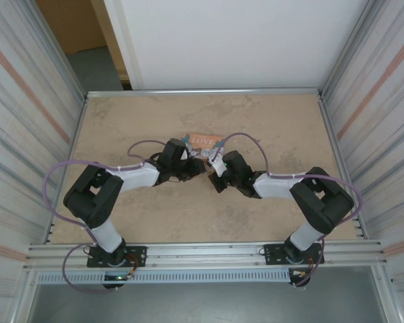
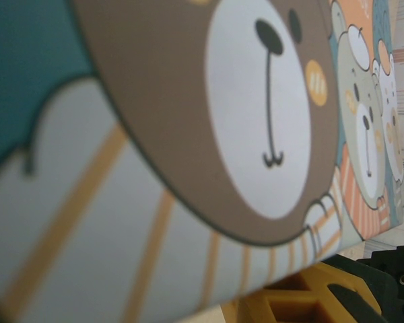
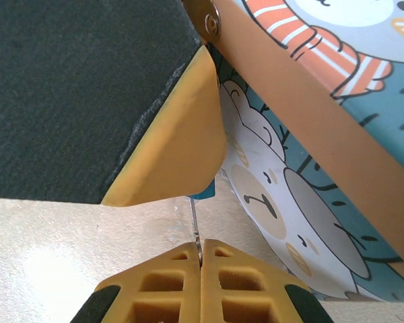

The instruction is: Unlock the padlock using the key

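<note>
The padlock (image 3: 206, 194) shows as a small teal corner sticking out from under a yellow finger (image 3: 175, 148) of my left gripper (image 1: 191, 159), which is clamped on it. A thin metal key (image 3: 194, 225) runs straight up into that corner. My right gripper (image 3: 200, 247) is shut on the key's lower end, just above the table. In the top view the right gripper (image 1: 214, 167) meets the left one at mid-table. One left finger (image 2: 303, 303) sits under a close bear picture. The shackle is hidden.
The orange-sided tin (image 3: 337, 134) with bear pictures stands right behind the padlock, its "LOVE" lid (image 1: 203, 140) facing up and its face (image 2: 188, 134) very near the left wrist camera. The beige table (image 1: 155, 121) has corrugated walls (image 1: 27, 121) on both sides.
</note>
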Controlling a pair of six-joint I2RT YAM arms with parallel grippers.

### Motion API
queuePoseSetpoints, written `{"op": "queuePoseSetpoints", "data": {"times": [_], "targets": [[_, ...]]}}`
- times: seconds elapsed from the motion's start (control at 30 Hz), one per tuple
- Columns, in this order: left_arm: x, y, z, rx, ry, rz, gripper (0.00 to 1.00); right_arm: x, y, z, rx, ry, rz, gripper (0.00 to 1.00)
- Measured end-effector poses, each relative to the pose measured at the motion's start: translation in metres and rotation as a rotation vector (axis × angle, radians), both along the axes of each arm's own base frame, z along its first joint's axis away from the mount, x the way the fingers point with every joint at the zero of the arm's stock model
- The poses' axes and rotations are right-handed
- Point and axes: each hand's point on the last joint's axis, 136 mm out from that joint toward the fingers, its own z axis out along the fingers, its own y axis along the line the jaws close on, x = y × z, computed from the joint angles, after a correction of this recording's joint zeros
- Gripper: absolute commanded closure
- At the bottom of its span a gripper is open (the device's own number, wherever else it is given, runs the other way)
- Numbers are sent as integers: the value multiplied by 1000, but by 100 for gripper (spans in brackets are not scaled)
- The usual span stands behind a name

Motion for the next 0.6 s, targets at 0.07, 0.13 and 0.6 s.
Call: {"op": "queuePoseSetpoints", "data": {"times": [0.07,0.13,0.6], "targets": [[0,0,0,-1,1,-1,87,1,0,0,1,-1,-4,100],[0,0,0,-2,2,-1,87,1,0,0,3,-4,-5,100],[2,-2,3,-18,0,11,87,4,1,2,25,-16,-31,100]]}}
